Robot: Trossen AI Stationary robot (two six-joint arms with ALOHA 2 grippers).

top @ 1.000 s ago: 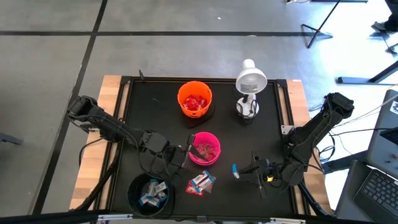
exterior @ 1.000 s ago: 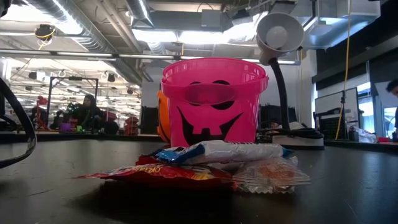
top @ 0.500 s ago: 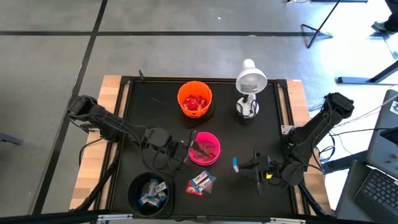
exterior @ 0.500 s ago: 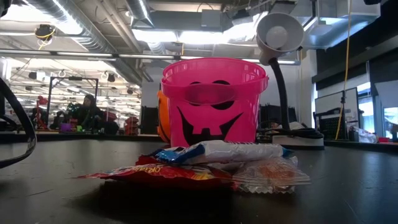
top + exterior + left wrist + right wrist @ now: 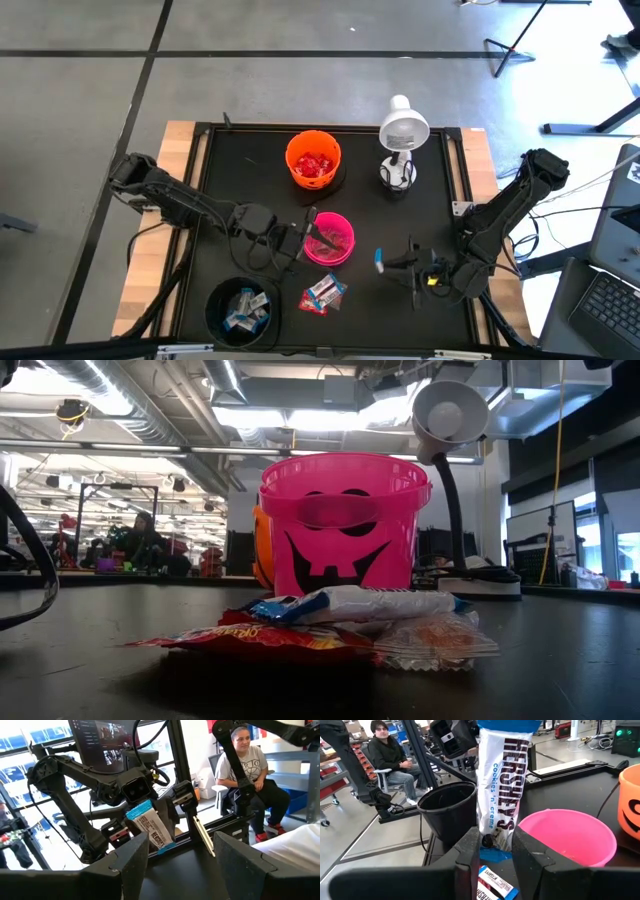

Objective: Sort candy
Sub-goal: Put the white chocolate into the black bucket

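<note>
3 bowls (image 5: 313, 160), 1 lamp (image 5: 402, 130), 2 arms (image 5: 180, 205), 1 loose candy pile (image 5: 322, 294).

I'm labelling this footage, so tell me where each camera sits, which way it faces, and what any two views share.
High view: overhead, straight down on the table; both arms show.
Low view: table height, facing the pink bucket and loose candy; no arm shows.
Left wrist view: looks across at the right hand.
Right wrist view: own fingers grip the Hershey's bar, black bucket beyond.
Both wrist views show that bar.
</note>
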